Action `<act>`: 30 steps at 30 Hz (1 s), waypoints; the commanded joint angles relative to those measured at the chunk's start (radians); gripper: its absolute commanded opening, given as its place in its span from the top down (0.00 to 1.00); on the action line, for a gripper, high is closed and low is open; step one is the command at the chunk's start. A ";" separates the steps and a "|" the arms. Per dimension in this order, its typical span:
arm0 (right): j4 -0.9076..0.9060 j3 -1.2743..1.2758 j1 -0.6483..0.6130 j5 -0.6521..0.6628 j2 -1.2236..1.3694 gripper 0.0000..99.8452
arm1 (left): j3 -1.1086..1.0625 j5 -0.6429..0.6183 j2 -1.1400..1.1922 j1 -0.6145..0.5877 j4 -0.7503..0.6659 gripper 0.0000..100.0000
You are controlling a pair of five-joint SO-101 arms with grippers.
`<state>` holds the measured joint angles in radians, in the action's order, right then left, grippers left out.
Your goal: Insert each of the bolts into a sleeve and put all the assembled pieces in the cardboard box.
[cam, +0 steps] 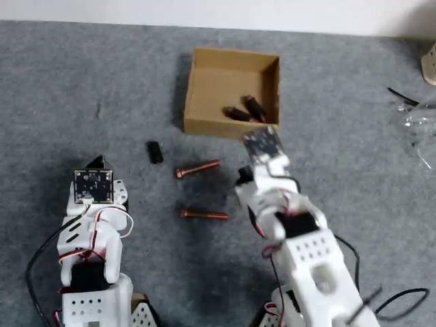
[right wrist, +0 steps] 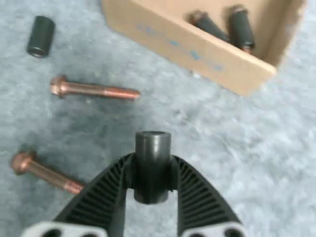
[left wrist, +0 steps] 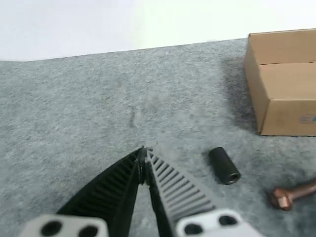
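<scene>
Gripping One Sleeve Beside the Cardboard Box

1. Right hand [right wrist: 151,165]: clamped on a dark sleeve [right wrist: 153,148]. The sleeve sits between both fingers, and its open end projects past the fingertips.

2. Cardboard box [cam: 204,126]: stands on the bench [cam: 68,102] just ahead of the right hand, with its top open. Two assembled pieces [cam: 238,113] lie side by side inside it, close behind the wall nearest this hand.

3. Bolts: two copper-coloured bolts lie flat on the bench between the two hands, nearer the right one. The first bolt [cam: 197,168] lies to the left of the right hand, about level with it. The second bolt [cam: 204,214] lies farther back, beside the right arm. The two bolts are apart from each other, and neither hand touches them.

4. Loose sleeve [cam: 154,152]: lies on its side ahead of the left hand and to its right. It is near the head of the first bolt but not touching it.

5. Left hand [left wrist: 144,154]: clenched. The fingers meet at their tips with nothing between them. This hand sits low over the bench, well apart from the cardboard box.
</scene>
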<state>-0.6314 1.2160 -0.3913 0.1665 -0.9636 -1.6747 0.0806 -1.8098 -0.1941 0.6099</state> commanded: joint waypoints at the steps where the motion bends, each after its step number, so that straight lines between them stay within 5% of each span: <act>1: 0.038 0.119 0.051 0.015 -0.236 1.00 | -0.021 0.000 0.004 0.035 -0.002 0.99; 7: 0.001 0.338 0.134 0.015 -0.625 1.00 | -0.021 0.000 0.004 0.036 0.000 0.99; 12: -0.203 0.424 0.205 0.011 -0.898 1.00 | -0.021 0.003 0.004 0.036 0.000 0.99; 26: -0.097 0.599 0.306 0.017 -0.874 1.00 | -0.021 0.003 0.002 0.030 0.005 0.99; 30: -0.096 0.604 0.303 0.017 -0.874 1.00 | -0.021 0.003 -0.004 0.028 0.120 0.99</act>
<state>-0.7710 1.6701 -0.0997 0.1695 -1.8167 -1.6747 0.0806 -1.8098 -0.1726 0.6283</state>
